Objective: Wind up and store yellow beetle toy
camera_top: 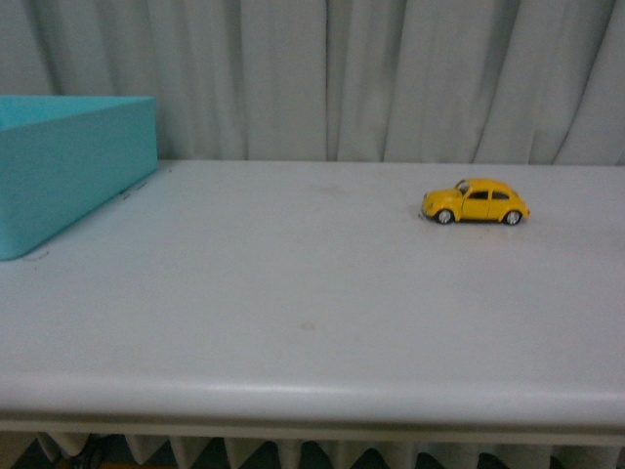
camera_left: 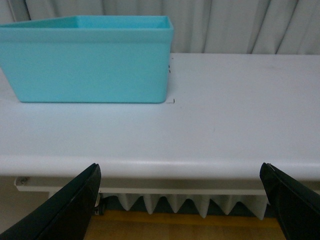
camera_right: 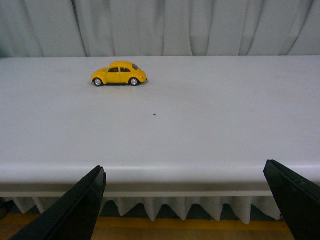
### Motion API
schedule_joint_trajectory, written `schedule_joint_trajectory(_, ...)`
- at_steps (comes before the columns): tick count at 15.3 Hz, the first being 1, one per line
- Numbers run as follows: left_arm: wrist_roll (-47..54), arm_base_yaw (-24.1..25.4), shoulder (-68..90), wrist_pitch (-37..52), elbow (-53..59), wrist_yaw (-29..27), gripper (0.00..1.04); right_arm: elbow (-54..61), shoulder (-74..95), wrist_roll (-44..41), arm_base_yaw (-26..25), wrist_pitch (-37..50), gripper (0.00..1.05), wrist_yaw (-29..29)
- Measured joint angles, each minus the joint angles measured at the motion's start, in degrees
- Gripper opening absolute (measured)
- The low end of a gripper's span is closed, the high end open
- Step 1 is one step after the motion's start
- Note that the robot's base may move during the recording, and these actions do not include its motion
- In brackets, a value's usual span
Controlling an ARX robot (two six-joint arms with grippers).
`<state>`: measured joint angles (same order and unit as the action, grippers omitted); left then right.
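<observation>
**Q:** What does the car look like, and where is it?

**A:** The yellow beetle toy (camera_top: pixel 476 202) is small, glossy and rounded, with dark windows and silver-hubbed wheels. It stands on its wheels on the white table (camera_top: pixel 293 293), well ahead of my right gripper (camera_right: pixel 185 167) and touching nothing else.

**Q:** What does each camera show?

**A:** My right wrist camera sees the car but not the box. My left wrist camera sees the turquoise box (camera_left: pixel 90 70), ahead of my left gripper (camera_left: pixel 180 167), but not the car. Only the front camera shows both, well apart.

**Q:** Counts, and your grippers?

**A:** One car, one box, two grippers. Both are spread wide and hold nothing.
</observation>
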<state>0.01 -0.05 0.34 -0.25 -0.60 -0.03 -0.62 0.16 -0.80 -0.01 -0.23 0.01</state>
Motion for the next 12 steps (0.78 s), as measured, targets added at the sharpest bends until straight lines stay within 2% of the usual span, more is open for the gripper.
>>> schedule_joint_trajectory(12, 0.00, 0.00, 0.00, 0.20, 0.00, 0.02, 0.98, 0.00, 0.00, 0.31, 0.00, 0.09, 0.98, 0.00)
